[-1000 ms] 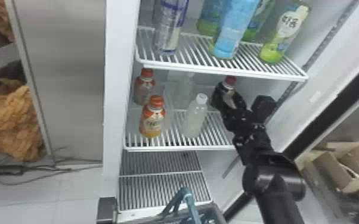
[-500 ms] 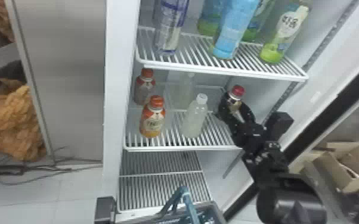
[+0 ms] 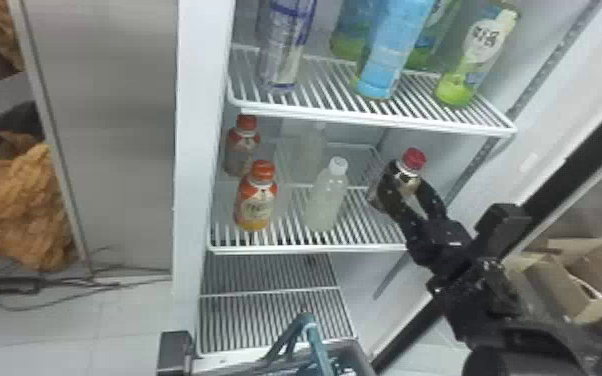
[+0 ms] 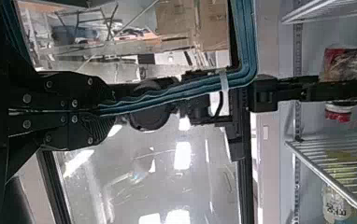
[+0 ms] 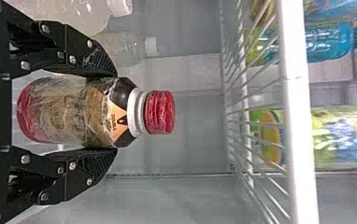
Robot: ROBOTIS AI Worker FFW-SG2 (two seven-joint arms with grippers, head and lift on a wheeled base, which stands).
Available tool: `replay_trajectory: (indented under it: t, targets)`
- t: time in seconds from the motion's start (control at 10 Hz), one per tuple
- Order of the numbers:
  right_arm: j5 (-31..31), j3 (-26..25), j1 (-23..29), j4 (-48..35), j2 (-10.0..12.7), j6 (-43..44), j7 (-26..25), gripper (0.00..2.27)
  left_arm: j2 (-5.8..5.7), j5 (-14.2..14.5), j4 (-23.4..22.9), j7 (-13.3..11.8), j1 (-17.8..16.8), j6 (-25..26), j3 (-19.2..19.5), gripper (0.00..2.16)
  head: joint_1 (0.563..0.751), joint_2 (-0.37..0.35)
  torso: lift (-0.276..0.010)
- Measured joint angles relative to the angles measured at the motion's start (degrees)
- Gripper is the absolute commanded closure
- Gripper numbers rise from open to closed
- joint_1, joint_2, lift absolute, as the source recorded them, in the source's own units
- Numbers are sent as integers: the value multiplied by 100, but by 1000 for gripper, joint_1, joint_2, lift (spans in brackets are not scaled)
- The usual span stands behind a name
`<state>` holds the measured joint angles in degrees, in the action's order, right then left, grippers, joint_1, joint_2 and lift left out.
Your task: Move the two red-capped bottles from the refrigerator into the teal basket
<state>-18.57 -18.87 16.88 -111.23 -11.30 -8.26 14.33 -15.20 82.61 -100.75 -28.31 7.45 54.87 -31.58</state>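
Observation:
My right gripper (image 3: 410, 192) is shut on a red-capped bottle (image 3: 413, 160), held upright at the right side of the middle shelf. In the right wrist view the right gripper (image 5: 116, 112) has a finger on either side of the bottle (image 5: 69, 112), its red cap (image 5: 160, 112) clear of them. The teal basket's handle (image 3: 313, 340) rises at the bottom edge of the head view, its rim (image 3: 360, 352) below the fridge front. In the left wrist view my left gripper (image 4: 103, 111) is shut on the teal handle (image 4: 190, 88).
Two orange-capped bottles (image 3: 257, 205) stand at the middle shelf's left, with a white-capped bottle (image 3: 326, 200) and another clear one behind it between them and the right gripper. Taller bottles (image 3: 392, 50) stand on the upper shelf (image 3: 330, 117). Cardboard boxes (image 3: 585, 275) lie at the right.
The right gripper has come forward and to the right from deeper on the shelf, bringing the red-capped bottle with it. The basket handle has shifted only slightly.

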Motion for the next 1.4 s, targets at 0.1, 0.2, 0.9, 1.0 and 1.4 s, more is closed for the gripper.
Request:
replay_trajectory:
  t: [0.1,0.2,0.9,1.0,1.4]
  targets:
    - [-4,-97,151,-164,40,-68,52,618,0,0,0,-7,6,0,12,1121,695,-350,-228]
    - [-5,-173,266,-273,71,-118,122,618,0,-1,0,-8,12,0,19,1121,695,-350,-228]
    - [-160,-675,1552,-2013,234,-1241,614,624,26,-31,0,-26,56,-13,118,1121,695,-350,-228]
    - [-164,-720,1661,-2172,267,-1423,680,630,26,-33,0,-39,56,-27,123,1121,695,-350,-228]
    - [-162,-763,1924,-2578,292,-2123,910,631,78,-328,33,-44,60,-202,395,1121,695,-350,-228]
